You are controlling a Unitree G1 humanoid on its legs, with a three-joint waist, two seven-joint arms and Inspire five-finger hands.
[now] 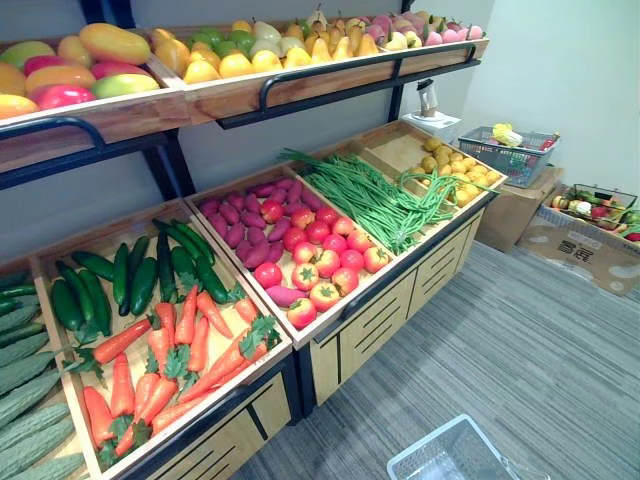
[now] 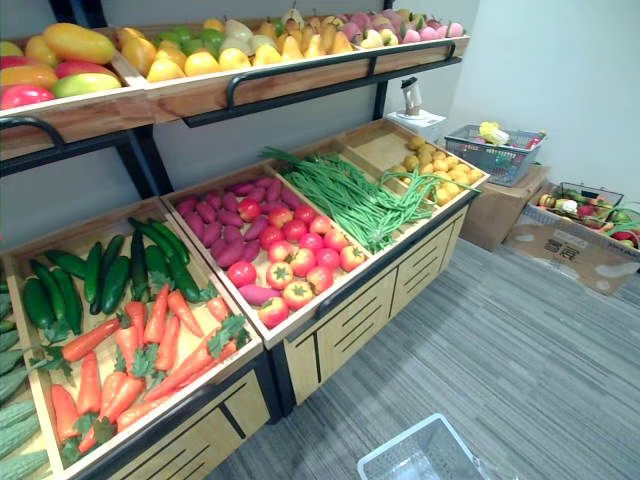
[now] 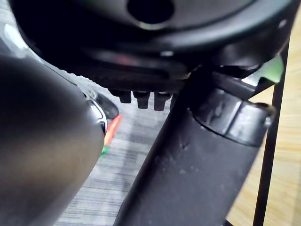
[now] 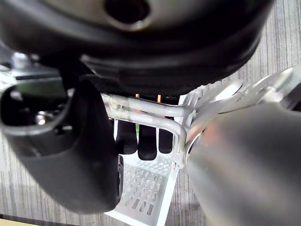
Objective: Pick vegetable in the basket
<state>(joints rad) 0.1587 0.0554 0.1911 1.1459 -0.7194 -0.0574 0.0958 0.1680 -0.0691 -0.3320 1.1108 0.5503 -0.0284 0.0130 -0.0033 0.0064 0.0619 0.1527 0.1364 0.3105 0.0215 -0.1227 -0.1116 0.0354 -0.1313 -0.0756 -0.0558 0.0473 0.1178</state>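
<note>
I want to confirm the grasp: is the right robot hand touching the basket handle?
Touching. The right wrist view shows the basket handle lying across the curled fingers of the right robot hand.

Grocery shop — wooden shelves point(image 1: 300, 88) of vegetables point(image 1: 380, 205)

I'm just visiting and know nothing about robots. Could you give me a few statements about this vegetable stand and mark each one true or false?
1. The carrots share a bin with the cucumbers. True.
2. The green beans lie in the carrots' bin. False: they lie in another bin, beside the tomatoes.
3. The right hand has its fingers hooked on the handle of the white basket. True.
4. The mangoes sit in the lowest bin. False: they are on the upper shelf.
</note>
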